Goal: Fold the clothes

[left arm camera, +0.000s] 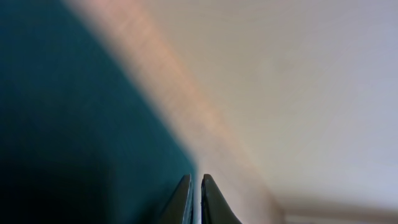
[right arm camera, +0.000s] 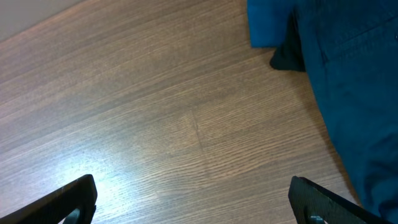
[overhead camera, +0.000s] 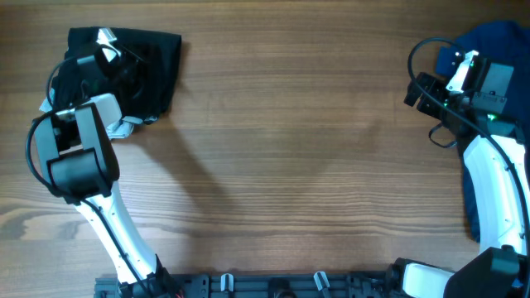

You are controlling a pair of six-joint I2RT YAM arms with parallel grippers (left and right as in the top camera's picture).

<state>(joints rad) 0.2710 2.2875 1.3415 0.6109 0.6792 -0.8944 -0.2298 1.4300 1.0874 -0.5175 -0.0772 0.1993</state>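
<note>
The black shorts [overhead camera: 153, 62] lie in a compact, roughly squared dark heap at the far left corner of the table [overhead camera: 273, 165], with a pale scrap of cloth [overhead camera: 128, 126] showing at their near edge. Above them, the left gripper [left arm camera: 194, 182] has its fingers pressed together, with nothing visible between them. The right gripper [right arm camera: 193, 199] is spread wide over bare wood beside the royal-blue garment [right arm camera: 354, 81], which lies rumpled along the table's right edge.

We see a wood-grain table [overhead camera: 281, 157] under soft light, with a pale sheen on one patch. Beyond it, blurred, is perhaps a plain pale wall [left arm camera: 298, 74].
</note>
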